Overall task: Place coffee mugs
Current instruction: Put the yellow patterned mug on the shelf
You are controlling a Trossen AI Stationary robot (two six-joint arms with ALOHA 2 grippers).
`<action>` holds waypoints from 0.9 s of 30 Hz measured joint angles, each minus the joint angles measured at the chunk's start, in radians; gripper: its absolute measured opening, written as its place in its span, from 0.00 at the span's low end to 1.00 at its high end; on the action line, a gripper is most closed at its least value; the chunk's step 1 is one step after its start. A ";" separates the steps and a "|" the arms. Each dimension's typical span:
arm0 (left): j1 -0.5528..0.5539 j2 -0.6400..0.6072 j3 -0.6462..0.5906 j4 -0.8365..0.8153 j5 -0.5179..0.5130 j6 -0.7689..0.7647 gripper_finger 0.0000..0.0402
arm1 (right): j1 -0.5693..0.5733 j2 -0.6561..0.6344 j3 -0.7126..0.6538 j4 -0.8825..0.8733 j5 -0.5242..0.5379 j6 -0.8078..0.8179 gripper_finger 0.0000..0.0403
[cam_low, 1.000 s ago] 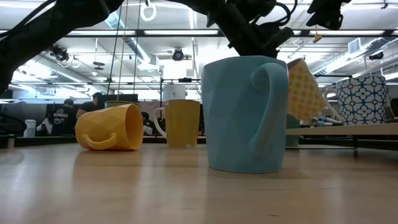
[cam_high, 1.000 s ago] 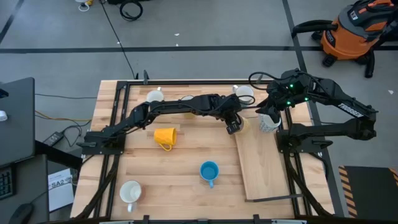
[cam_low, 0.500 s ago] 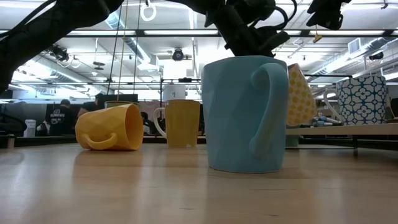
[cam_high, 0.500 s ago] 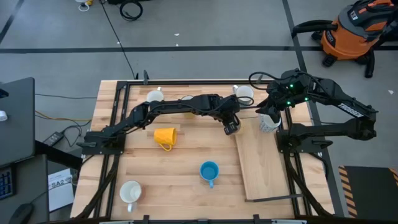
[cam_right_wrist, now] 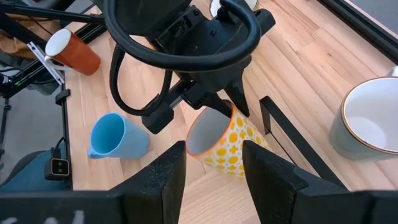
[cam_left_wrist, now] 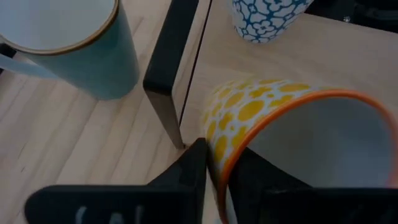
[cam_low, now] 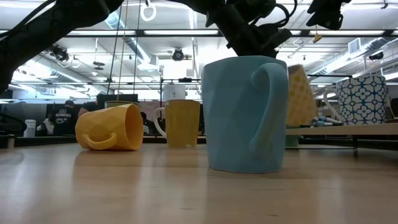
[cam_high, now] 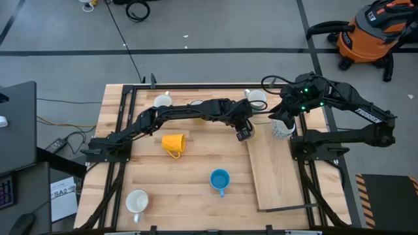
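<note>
My left gripper (cam_high: 243,135) reaches across the table to the far left corner of a raised wooden board (cam_high: 274,170). It is shut on a tilted yellow-dotted mug with an orange rim (cam_right_wrist: 233,140). A white mug with blue print (cam_high: 282,128) stands on the board's far end. My right gripper (cam_right_wrist: 214,180) hovers open above that printed mug with nothing between its fingers. On the table top a blue mug (cam_high: 219,179) stands upright, a yellow mug (cam_high: 173,143) lies on its side, and a terracotta mug (cam_high: 137,202) stands at the near left. My left gripper has the dotted mug by its rim (cam_left_wrist: 217,155), one finger inside the mouth and one outside the wall. The fingers slant down from the table's left. The mug tilts with its mouth toward the gripper and its lower edge on the board's corner.
Two more mugs (cam_high: 162,100) (cam_high: 257,98) stand along the far edge, the right one close beside the board's dark rail (cam_left_wrist: 171,68). A mustard mug (cam_low: 180,123) stands under the left arm. The near half of the board is bare.
In the low view the dotted mug has sunk a little, down to the board, and still leans. Both arms have stayed where they were.
</note>
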 joint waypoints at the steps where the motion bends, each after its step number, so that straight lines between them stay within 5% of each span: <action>1: 0.000 0.000 0.000 0.000 0.000 -0.001 0.18 | 0.000 0.000 0.000 0.000 0.000 0.000 0.41; 8: 0.000 -0.002 0.002 0.030 0.000 -0.012 0.27 | 0.000 0.000 0.000 0.000 0.000 0.000 0.41; 27: 0.000 -0.002 0.002 0.127 -0.001 -0.063 0.27 | 0.000 0.000 0.000 0.000 0.000 0.000 0.41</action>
